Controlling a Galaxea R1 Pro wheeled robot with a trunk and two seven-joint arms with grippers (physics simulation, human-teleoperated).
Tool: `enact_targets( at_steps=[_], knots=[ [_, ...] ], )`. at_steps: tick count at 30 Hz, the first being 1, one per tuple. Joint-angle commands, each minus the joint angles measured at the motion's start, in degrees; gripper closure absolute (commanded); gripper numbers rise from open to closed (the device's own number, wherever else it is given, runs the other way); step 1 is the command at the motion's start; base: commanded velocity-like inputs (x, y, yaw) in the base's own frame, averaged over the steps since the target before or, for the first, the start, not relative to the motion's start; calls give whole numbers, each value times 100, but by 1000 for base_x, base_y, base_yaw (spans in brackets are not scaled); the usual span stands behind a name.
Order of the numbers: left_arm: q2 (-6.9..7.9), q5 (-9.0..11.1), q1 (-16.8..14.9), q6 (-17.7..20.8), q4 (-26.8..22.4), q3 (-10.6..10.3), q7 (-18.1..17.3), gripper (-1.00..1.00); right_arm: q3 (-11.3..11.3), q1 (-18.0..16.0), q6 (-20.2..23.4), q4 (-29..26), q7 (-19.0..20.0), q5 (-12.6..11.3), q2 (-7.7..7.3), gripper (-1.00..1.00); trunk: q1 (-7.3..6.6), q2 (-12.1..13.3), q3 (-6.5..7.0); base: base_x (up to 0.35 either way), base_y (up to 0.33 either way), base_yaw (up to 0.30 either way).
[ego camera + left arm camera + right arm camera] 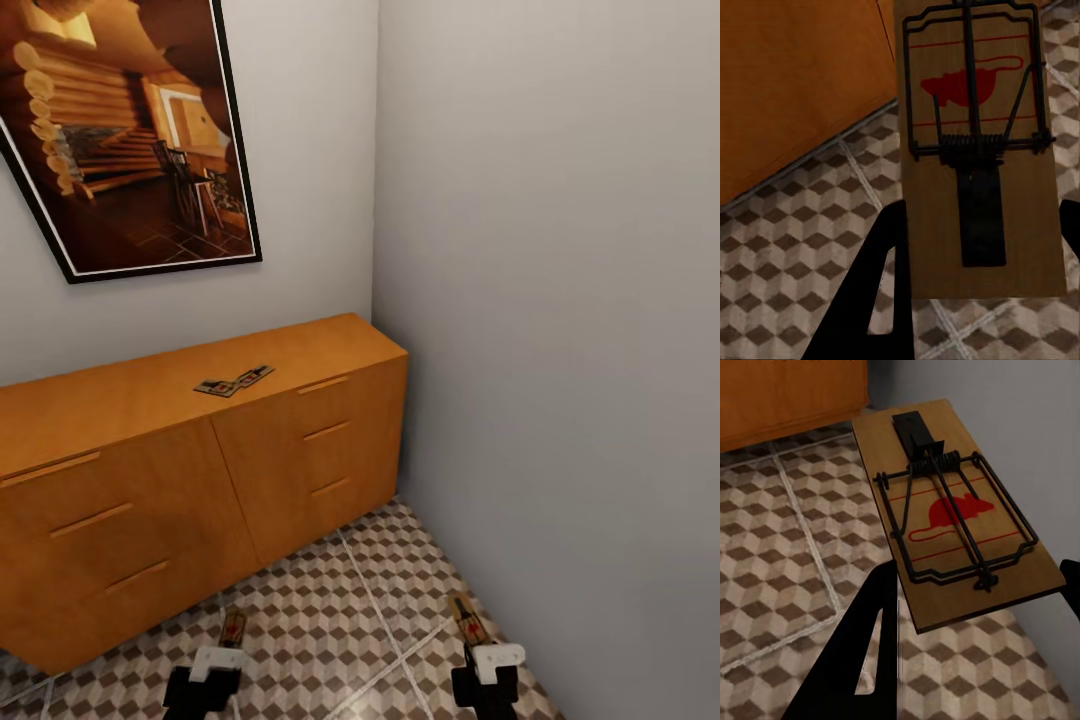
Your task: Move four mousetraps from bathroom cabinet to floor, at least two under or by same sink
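Note:
Two mousetraps (235, 382) lie side by side on the flat top of the orange-brown cabinet (150, 490), near its middle. My left gripper (228, 640) is high above the bathroom floor (340, 620), shut on a mousetrap (979, 150) with a red mouse print and dark wire. Over to the right, near the grey wall, my right gripper (472, 630) is shut on another mousetrap (956, 510). Both held traps stick out forward from the black fingers (866, 292) (862, 645) over the cube-pattern tiles. The sink is out of view.
A grey wall (560, 350) closes the right side and meets the cabinet's end in the corner. A framed picture (130, 130) of a log interior hangs above the cabinet. Tiled floor lies between me and the cabinet front.

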Motion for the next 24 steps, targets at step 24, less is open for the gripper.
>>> enact_targets(
  at_steps=[24],
  knots=[
    [89, 575, 77, -216, 11, -36, 43, 100, 46, -4, -65, 53, -30, 29, 31, 100, 0, -3, -5, 0, 0, 0]
  ],
)
